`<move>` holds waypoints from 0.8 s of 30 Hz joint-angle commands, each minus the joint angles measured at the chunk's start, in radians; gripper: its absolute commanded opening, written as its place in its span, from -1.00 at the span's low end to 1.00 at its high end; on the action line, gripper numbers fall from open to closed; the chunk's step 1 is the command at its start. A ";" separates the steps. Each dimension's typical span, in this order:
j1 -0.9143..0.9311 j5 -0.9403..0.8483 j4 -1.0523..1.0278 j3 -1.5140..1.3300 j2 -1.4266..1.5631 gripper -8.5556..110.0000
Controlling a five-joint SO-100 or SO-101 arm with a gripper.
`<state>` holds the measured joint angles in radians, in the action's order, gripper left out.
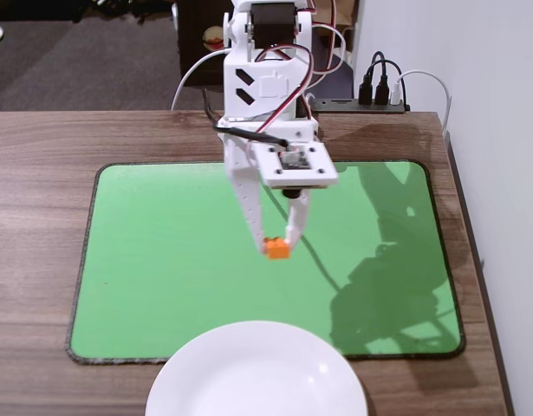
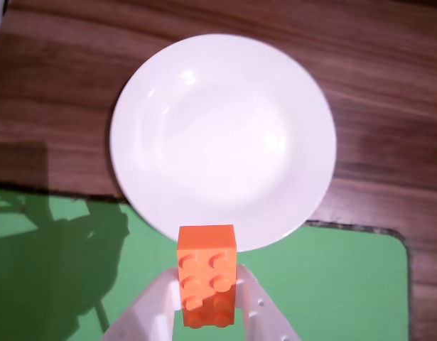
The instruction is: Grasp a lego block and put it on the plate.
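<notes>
now plate (image 2: pixel 223 78) w/o lego block (image 2: pixel 207 284)

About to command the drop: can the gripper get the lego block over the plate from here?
Probably yes. The gripper holds the lego block lifted above the green mat, and the plate lies bare just ahead in the wrist view, with nothing between them.

A wooden table (image 1: pixel 41 173) carries a green mat (image 1: pixel 162 260), beside a white wall (image 1: pixel 491 87) and dark floor (image 1: pixel 75 61).

White plastic arm (image 1: pixel 264 95), black servo, red, white and black cables
</notes>
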<state>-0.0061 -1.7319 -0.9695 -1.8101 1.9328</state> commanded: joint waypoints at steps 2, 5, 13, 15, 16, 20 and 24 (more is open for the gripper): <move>0.005 0.020 0.031 0.095 -0.067 -0.78; 0.009 0.041 0.031 0.147 -0.161 -0.78; 0.015 0.103 0.023 0.307 -0.408 -0.77; 0.018 0.114 0.023 0.328 -0.449 -0.77; 0.020 0.118 0.025 0.336 -0.466 -0.77; 0.026 0.140 0.032 0.368 -0.531 -0.76; 0.029 0.155 0.034 0.385 -0.580 -0.76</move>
<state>0.0215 -1.5846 -0.9495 -1.4757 1.3468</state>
